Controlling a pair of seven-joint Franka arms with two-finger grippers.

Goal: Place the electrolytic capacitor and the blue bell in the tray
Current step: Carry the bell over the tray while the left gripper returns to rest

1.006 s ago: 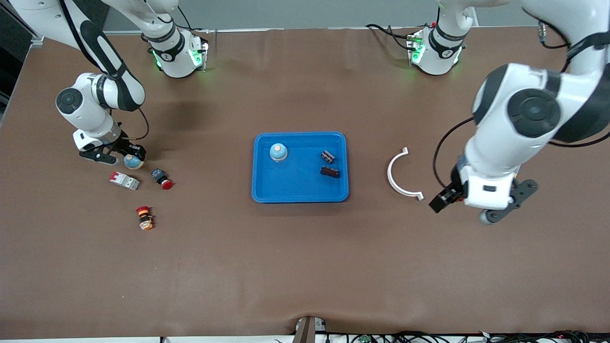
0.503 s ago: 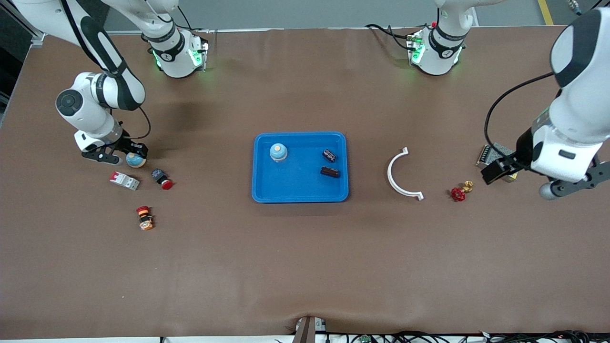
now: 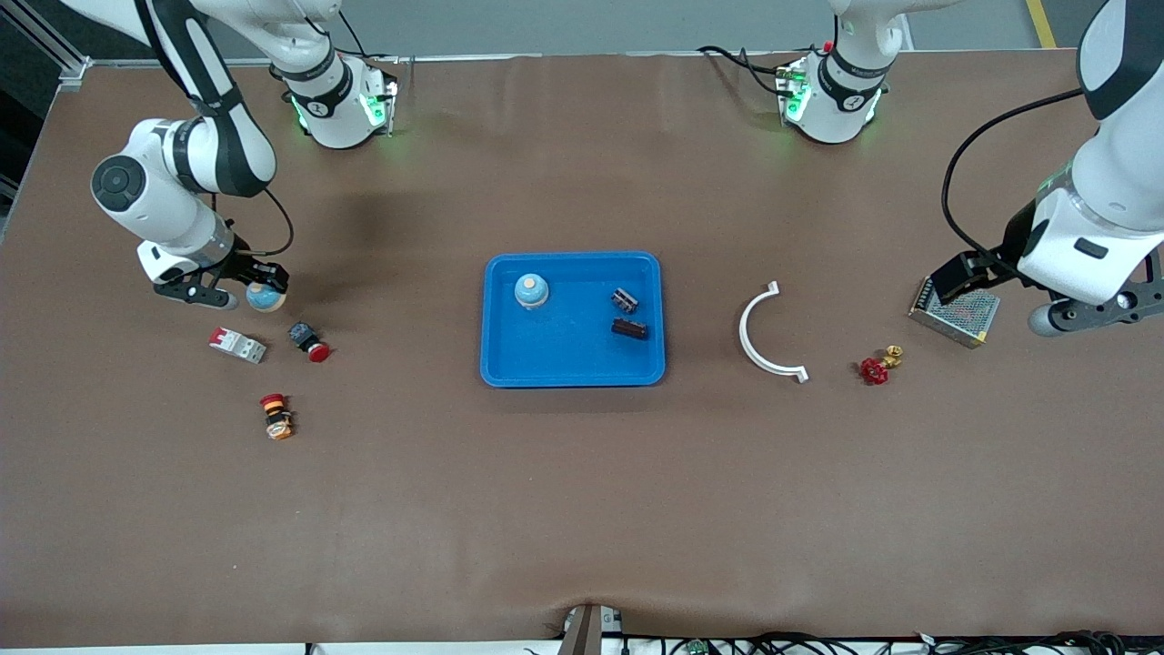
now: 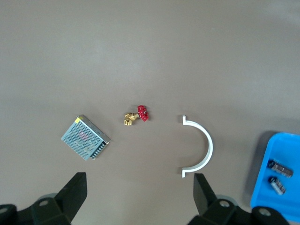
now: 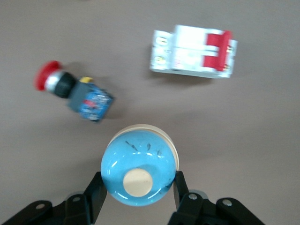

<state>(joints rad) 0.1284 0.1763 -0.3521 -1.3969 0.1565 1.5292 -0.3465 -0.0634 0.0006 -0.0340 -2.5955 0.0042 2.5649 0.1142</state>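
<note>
The bright-blue tray lies mid-table and holds a blue bell and two dark electrolytic capacitors. My right gripper is shut on a second blue bell with a cream knob. It grips the bell by its sides, just over the table at the right arm's end. My left gripper is open and empty in the air over the left arm's end. Its wrist view shows the tray's corner with both capacitors.
A white-and-red circuit breaker, a red push button and a red-orange button lie near the right gripper. A white half-ring, a red valve and a metal mesh box lie toward the left arm's end.
My left arm has swung out toward its end of the table, uncovering the red valve and the mesh box. My right gripper has risen slightly with the blue bell.
</note>
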